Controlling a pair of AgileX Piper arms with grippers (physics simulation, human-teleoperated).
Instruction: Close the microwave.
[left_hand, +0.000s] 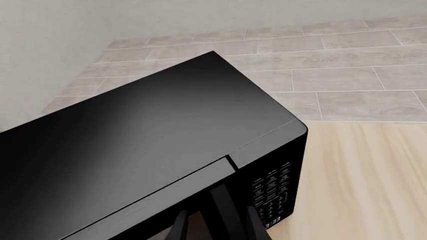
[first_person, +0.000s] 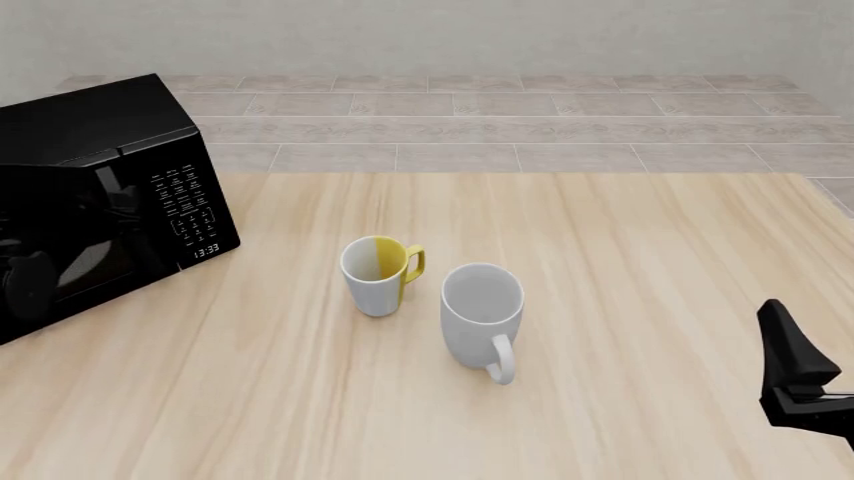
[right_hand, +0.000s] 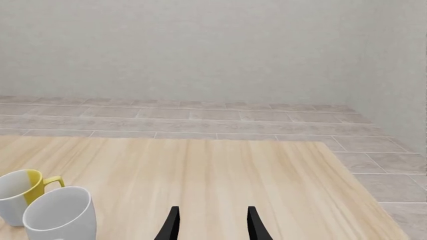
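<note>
Closing the microwave: door nearly shut

Sitting at the far left of the worktop (first_person: 601, 300), the microwave (first_person: 94, 190) faces right and near, its keypad (first_person: 187, 210) and clock (first_person: 204, 251) showing. In the left wrist view the left gripper (left_hand: 212, 220) sits at the door's top edge, its black fingers parted. The right gripper (right_hand: 210, 225) hovers over the near right of the worktop, fingers apart and holding nothing. Two mugs stand mid-worktop, just beside each other: a yellow-and-white mug (first_person: 379, 274) and a white mug (first_person: 481, 310) nearer
</note>
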